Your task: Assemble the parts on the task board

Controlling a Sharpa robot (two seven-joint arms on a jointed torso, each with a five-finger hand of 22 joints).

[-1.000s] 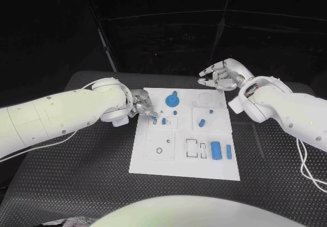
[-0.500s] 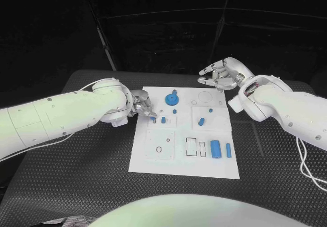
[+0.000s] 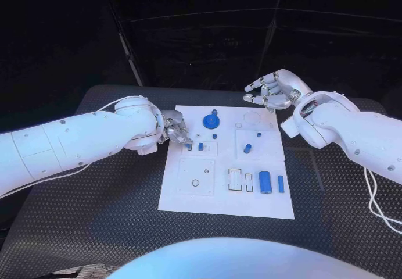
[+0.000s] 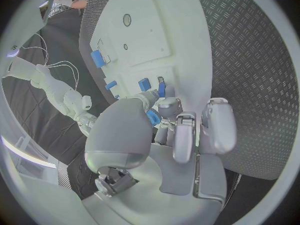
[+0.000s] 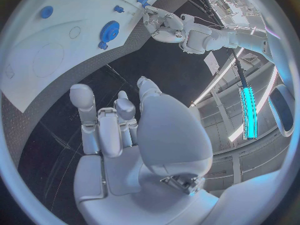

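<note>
Two Hands at the Far Half of the Task Board

Several small blue parts sit on the white task board [image 3: 228,174], which lies at the centre of the black table [image 3: 92,197]. A blue gear [image 3: 211,122] rests near the board's far edge. A small blue peg [image 3: 200,147] stands near the board's left edge. A blue cylinder [image 3: 265,183] and a slimmer blue bar [image 3: 280,185] lie side by side near the right edge.

Handling, as a judgement: the parts look like rigid, lightweight plastic with smooth faces. They are likely to slip or tip under a sideways push. Take each by its narrow sides with the fingertips, and keep it upright over its recess. The board itself is thin and may slide if pressed at an edge.

Left hand [image 3: 176,131]: positioned over the far left corner of the board, fingers pointing down toward the peg. In the left wrist view, the fingertips [image 4: 164,105] close around a small blue piece [image 4: 153,117], just beside the peg recesses. The hold appears to be a pinch.

Right hand [image 3: 272,93]: raised beyond the board's far right corner, apart from the surface. Its fingers are curled loosely and separated, with nothing between them.
</note>
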